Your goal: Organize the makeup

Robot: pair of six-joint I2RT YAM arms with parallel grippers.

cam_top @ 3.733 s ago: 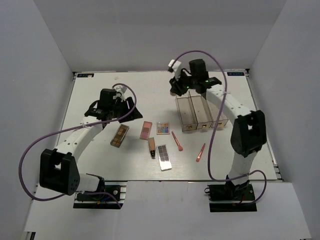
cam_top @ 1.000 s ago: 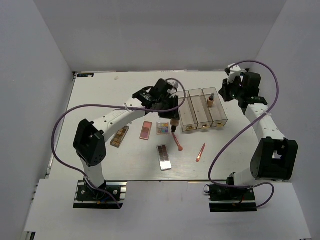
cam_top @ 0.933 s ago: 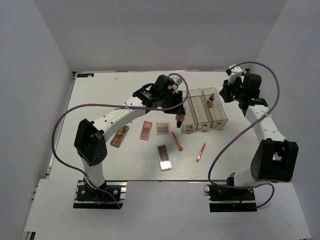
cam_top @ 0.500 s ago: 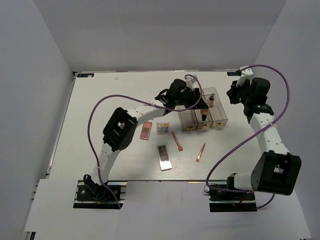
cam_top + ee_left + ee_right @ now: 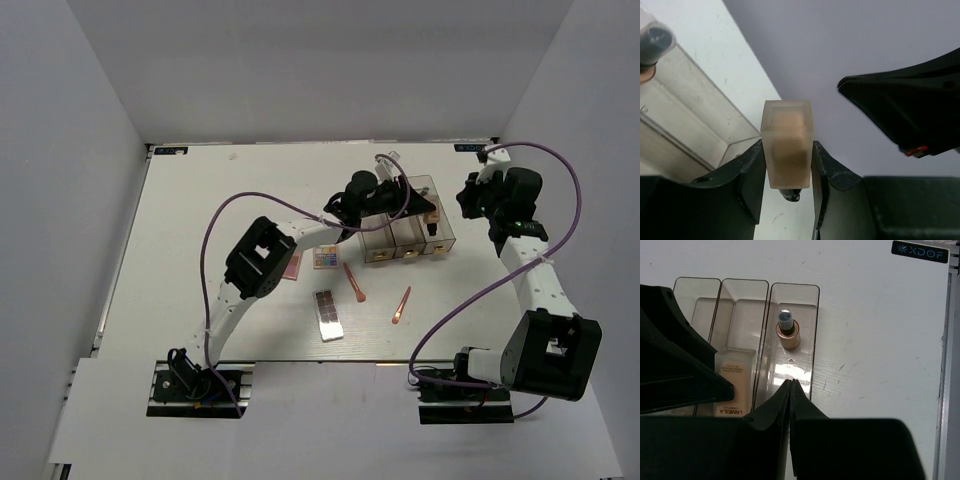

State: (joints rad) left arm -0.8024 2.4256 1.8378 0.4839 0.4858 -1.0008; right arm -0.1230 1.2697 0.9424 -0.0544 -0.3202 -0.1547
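My left gripper (image 5: 788, 146) is shut on the tan tube (image 5: 787, 142), held over the clear box (image 5: 372, 240); in the right wrist view the tube (image 5: 735, 382) sits above the middle compartment. The tan bottle (image 5: 788, 333) stands upright in the box's right compartment. My right gripper (image 5: 791, 382) is shut and empty, just right of the box (image 5: 795, 287). On the table lie a pink palette (image 5: 293, 265), a multicoloured palette (image 5: 325, 257), a dark grey palette (image 5: 328, 315) and two pink brushes (image 5: 354, 282) (image 5: 402, 304). The brown palette is hidden under the left arm.
The left arm (image 5: 262, 262) stretches across the table's middle toward the box. A black part of the right arm (image 5: 910, 115) shows close by in the left wrist view. The table's right edge (image 5: 946, 365) runs near the right gripper.
The left gripper carried the tan tube right, from beside the box to above it. The right gripper closed fully and drew back to the right of the box.
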